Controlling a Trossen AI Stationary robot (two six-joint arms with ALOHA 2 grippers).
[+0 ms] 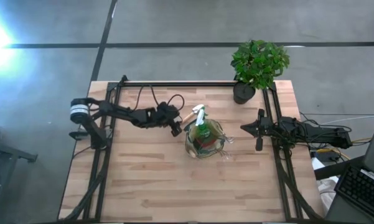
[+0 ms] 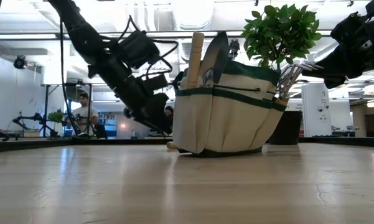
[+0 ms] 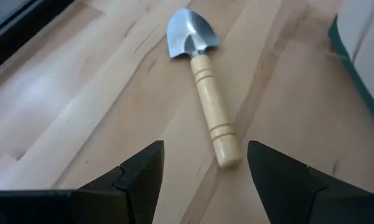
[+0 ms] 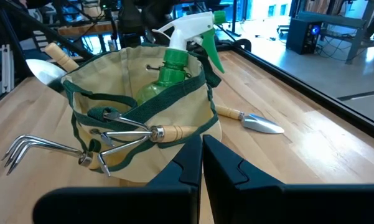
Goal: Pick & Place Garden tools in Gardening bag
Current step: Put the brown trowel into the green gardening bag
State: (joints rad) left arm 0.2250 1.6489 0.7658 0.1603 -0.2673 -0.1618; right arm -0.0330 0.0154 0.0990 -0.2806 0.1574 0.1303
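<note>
While several tools already sit in the cream, green-trimmed fabric bag (image 4: 143, 118), the wooden-handled silver trowel (image 3: 202, 87) lies on the desk (image 3: 81, 106) before the left gripper (image 3: 205, 180), jaws wide; the right gripper (image 4: 202, 162) waits, jaws closed and empty.

I see the gardening bag (image 4: 143, 134) standing mid-table, cream fabric with green trim, a green spray bottle (image 4: 174, 65) upright inside; two metal rakes (image 4: 81, 149) sit in its side pockets. One wooden-handled trowel (image 3: 202, 81) lies flat on the table just beside the bag.

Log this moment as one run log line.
left claw: open, over trowel on table | right claw: shut, idle near bag | bag: spray bottle, rakes inside
</note>
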